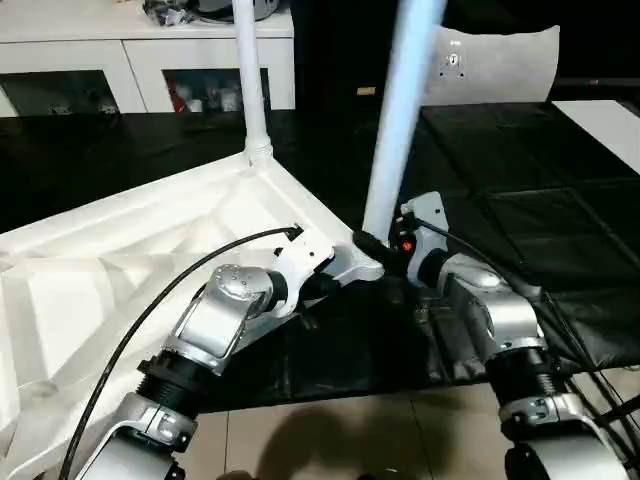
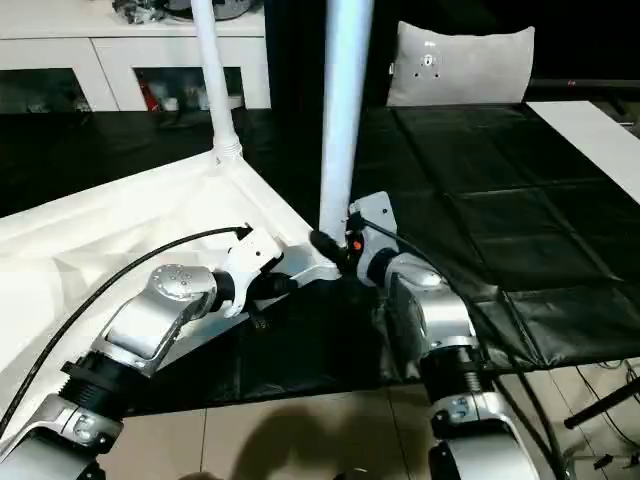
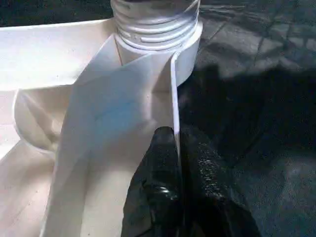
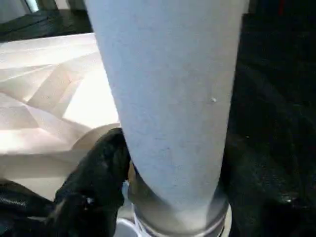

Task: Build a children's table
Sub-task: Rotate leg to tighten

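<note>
You have the tabletop [image 1: 120, 270] lying underside up on the mat [image 1: 540, 200], to your left. One leg [image 1: 252, 80] stands upright in its far corner socket; a second leg [image 1: 400, 110] stands in the near corner socket, right of the first and closer to you. Your left gripper [image 3: 177, 163] sits at the tabletop's edge wall beside that near socket. Your right gripper [image 1: 385, 248] is at the second leg's base. Behind the mat stands a cabinet [image 1: 140, 60], with a cushion [image 1: 495, 65] to its right.
</note>
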Controlling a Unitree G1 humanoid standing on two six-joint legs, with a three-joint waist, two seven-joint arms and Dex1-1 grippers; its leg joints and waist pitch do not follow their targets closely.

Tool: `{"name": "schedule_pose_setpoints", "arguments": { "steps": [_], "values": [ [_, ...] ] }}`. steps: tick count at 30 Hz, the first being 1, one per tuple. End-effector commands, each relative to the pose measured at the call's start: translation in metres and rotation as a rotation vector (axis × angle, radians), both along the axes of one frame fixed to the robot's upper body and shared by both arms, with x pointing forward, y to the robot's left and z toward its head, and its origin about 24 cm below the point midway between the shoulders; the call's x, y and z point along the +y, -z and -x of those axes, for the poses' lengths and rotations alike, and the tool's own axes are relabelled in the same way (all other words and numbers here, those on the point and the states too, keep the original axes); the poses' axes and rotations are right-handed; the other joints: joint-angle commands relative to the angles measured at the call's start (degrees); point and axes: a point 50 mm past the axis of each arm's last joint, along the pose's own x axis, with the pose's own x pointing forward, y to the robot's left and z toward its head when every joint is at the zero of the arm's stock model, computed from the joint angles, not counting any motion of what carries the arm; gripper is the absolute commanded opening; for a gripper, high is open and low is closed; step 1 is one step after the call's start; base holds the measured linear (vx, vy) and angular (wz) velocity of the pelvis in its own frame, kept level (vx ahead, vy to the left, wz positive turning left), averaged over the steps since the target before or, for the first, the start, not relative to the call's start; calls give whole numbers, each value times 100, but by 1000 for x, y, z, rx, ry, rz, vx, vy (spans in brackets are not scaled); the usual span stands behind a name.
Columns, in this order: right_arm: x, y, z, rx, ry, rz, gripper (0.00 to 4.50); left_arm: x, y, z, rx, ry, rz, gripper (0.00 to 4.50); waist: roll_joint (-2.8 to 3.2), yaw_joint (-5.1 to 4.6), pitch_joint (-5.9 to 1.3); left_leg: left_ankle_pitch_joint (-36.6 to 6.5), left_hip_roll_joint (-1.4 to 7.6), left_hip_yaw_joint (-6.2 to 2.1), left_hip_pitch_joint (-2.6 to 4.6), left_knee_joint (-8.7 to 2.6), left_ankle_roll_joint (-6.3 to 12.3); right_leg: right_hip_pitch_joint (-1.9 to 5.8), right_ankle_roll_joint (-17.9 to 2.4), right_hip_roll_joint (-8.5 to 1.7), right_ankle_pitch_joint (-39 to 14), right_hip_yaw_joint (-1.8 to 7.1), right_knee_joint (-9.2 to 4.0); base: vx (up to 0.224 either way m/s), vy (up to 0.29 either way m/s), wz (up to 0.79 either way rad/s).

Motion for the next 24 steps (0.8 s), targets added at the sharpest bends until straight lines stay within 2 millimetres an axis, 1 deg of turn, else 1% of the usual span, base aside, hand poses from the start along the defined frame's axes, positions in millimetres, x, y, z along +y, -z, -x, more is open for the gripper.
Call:
{"name": "schedule_pose_setpoints", "arguments": {
  "steps": [1,2,3,4,5,6,7,8,9,10,11,12,13,14,15,16,17,19,20,21,23,24],
  "values": [
    [9,7,10,26,-117,-11,324,-7,-25,-7,-120,60,13,0,25,32,-415,-935,63,30,-6,-340,339,362,-801,-398,-1544,282,-501,0,0,0],
    [5,5,13,3,-147,-13,324,-3,-24,-7,-122,74,-1,0,27,41,-412,-965,62,26,-10,-346,333,366,-780,-403,-1606,277,-508,0,0,0],
    [3,4,14,-11,-165,-14,336,-2,-23,-7,-122,82,-11,0,23,58,-412,-993,62,35,-4,-335,344,356,-753,-407,-1645,283,-517,0,0,0],
    [2,3,15,-16,-175,-14,346,-1,-23,-7,-122,85,-16,0,23,73,-417,-974,67,27,-2,-339,338,367,-758,-410,-1620,281,-509,0,0,0],
    [-1,2,17,-32,-204,-13,346,2,-22,-7,-123,96,-32,0,48,82,-414,-983,68,26,-10,-341,345,361,-767,-400,-1568,279,-514,0,0,0],
    [-5,0,20,-49,-240,-4,360,5,-22,-6,-123,111,-50,0,39,97,-421,-967,71,19,-6,-345,353,372,-789,-404,-1501,279,-500,0,0,0],
    [-13,-1,23,-63,-284,21,372,10,-21,-5,-119,139,-63,0,37,94,-414,-964,71,24,-11,-340,354,366,-795,-399,-1491,282,-495,0,0,0],
    [-21,-2,25,-68,-318,39,372,13,-21,-4,-113,169,-70,0,51,121,-420,-1000,74,21,-2,-338,371,369,-809,-407,-1495,278,-503,0,0,0],
    [-27,-4,26,-71,-330,49,379,16,-20,-3,-108,202,-74,0,46,124,-413,-1023,75,27,-6,-338,385,369,-838,-394,-1467,282,-492,0,0,0],
    [-30,-5,26,-72,-337,54,404,17,-20,-1,-105,223,-77,0,49,137,-415,-1024,75,22,-2,-338,393,368,-846,-400,-1481,278,-494,0,0,0],
    [-30,-5,26,-72,-337,54,404,17,-20,-1,-105,223,-77,0,43,142,-412,-1030,74,26,-5,-340,391,365,-860,-404,-1496,283,-491,0,0,0],
    [-36,-8,25,-77,-349,62,412,20,-19,0,-101,262,-86,0,79,149,-412,-1038,79,17,2,-344,370,361,-873,-405,-1501,279,-485,0,0,0],
    [-42,-12,24,-97,-367,84,420,24,-17,4,-74,316,-85,0,76,165,-422,-1039,74,19,8,-334,373,367,-880,-411,-1491,281,-493,0,0,0],
    [-47,-15,23,-121,-372,113,430,28,-16,7,-59,358,-93,0,66,171,-425,-1001,77,19,-1,-339,371,372,-916,-411,-1411,284,-479,0,0,0],
    [-49,-16,22,-123,-385,126,430,29,-16,8,-53,388,-98,0,67,177,-427,-1002,80,20,6,-338,369,365,-925,-418,-1418,284,-482,0,0,0],
    [-50,-17,24,-126,-427,141,442,31,-16,10,-42,416,-100,0,72,182,-426,-1011,83,25,26,-336,363,349,-963,-399,-1370,284,-470,0,0,0],
    [-50,-18,29,-124,-496,160,442,33,-16,10,-36,445,-108,0,72,195,-419,-1049,84,29,16,-336,384,356,-975,-398,-1361,280,-471,0,0,0],
    [-49,-17,34,-104,-575,169,442,34,-15,10,-34,474,-118,0,72,217,-412,-1101,86,34,19,-339,404,357,-953,-395,-1425,280,-473,0,0,0],
    [-49,-17,35,-100,-584,169,442,34,-15,10,-34,478,-119,0,52,236,-412,-1111,86,36,23,-339,418,357,-941,-394,-1512,272,-479,0,0,0],
    [-47,-15,39,-77,-653,170,442,35,-15,11,-29,521,-128,0,48,252,-409,-1111,85,41,23,-338,422,353,-907,-394,-1595,270,-496,0,0,0],
    [-46,-15,41,-66,-681,166,442,35,-15,12,-26,540,-129,0,53,269,-407,-1131,98,33,18,-348,418,354,-883,-401,-1654,270,-494,0,0,0],
    [-44,-13,42,-57,-714,163,442,34,-15,14,-16,581,-125,0,39,284,-414,-1116,104,31,28,-349,402,344,-892,-407,-1636,272,-485,0,0,0]
  ]
}}
